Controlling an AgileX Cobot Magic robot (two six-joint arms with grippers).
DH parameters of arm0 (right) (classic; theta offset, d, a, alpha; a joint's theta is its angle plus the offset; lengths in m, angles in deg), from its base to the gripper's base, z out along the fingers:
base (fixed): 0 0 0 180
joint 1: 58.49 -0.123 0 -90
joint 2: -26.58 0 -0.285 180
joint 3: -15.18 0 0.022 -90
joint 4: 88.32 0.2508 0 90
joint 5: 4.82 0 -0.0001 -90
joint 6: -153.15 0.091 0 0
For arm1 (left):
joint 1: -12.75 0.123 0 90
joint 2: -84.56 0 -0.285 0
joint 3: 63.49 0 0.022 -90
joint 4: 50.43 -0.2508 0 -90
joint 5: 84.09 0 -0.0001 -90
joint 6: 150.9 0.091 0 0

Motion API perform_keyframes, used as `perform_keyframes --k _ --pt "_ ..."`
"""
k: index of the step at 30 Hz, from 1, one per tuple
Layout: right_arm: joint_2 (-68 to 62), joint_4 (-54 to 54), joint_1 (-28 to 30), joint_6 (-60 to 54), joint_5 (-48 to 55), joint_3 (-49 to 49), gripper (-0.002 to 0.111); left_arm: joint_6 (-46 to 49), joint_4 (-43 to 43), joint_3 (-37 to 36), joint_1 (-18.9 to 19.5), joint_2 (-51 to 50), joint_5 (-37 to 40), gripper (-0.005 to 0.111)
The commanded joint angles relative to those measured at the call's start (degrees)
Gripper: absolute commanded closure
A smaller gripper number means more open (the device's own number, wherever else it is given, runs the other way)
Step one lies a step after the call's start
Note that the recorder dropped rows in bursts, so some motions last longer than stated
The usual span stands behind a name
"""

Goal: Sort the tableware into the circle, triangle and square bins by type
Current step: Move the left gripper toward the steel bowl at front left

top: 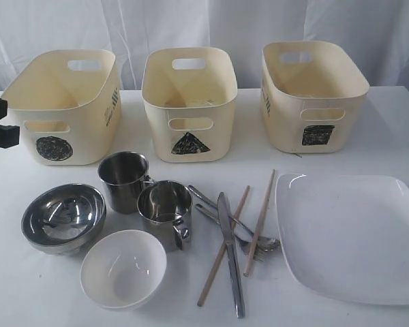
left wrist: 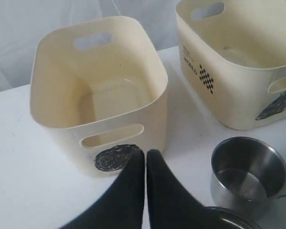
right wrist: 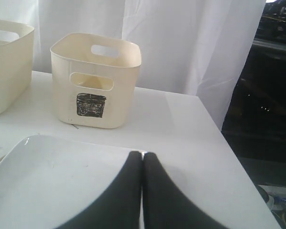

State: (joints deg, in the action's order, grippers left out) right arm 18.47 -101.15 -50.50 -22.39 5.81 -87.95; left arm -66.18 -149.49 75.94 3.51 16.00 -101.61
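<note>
Closest to the lens sits the white bowl (top: 123, 269), the steel bowl (top: 63, 216) to its left, then rightward a steel mug (top: 124, 178), a second mug (top: 165, 211), crossed steel cutlery (top: 233, 272) and chopsticks (top: 262, 211), and the large plate (top: 347, 235), all seemingly laid out loose for sorting. Behind them the circle bin (top: 65, 105), triangle bin (top: 189, 102) and square bin (top: 312, 95) face their marks forward, likely for recognition. The left gripper (left wrist: 145, 157) is clenched empty near the circle bin, and the right gripper (right wrist: 142, 157) is pinched empty above the plate.

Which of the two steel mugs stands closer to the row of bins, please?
The mug nearest the circle bin; the other mug sits further forward, beside the white bowl.
</note>
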Motion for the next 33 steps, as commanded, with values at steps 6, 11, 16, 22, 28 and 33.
perform_keyframes --k 6,11,16,22,28,33 --pt "0.32 -0.11 -0.10 0.30 -0.41 0.34 0.108 2.60 -0.88 0.11 -0.13 0.15 -2.46 0.098" --pt "0.32 -0.11 -0.10 0.30 -0.41 0.34 0.108 2.72 -0.88 0.11 -0.13 0.15 -6.04 0.098" --pt "0.32 -0.11 -0.10 0.30 -0.41 0.34 0.108 2.72 -0.88 -0.04 -0.13 0.93 -9.18 0.098" --pt "0.32 -0.11 -0.10 0.30 -0.41 0.34 0.108 -1.55 -0.88 -0.16 -0.13 4.88 -7.92 0.098" --pt "0.32 -0.11 -0.10 0.30 -0.41 0.34 0.108 -8.17 -0.88 -2.49 -0.13 8.99 0.55 0.098" --pt "0.32 -0.11 -0.10 0.30 -0.41 0.34 0.108 -8.17 -0.88 -3.28 -0.13 9.81 -0.17 0.098"
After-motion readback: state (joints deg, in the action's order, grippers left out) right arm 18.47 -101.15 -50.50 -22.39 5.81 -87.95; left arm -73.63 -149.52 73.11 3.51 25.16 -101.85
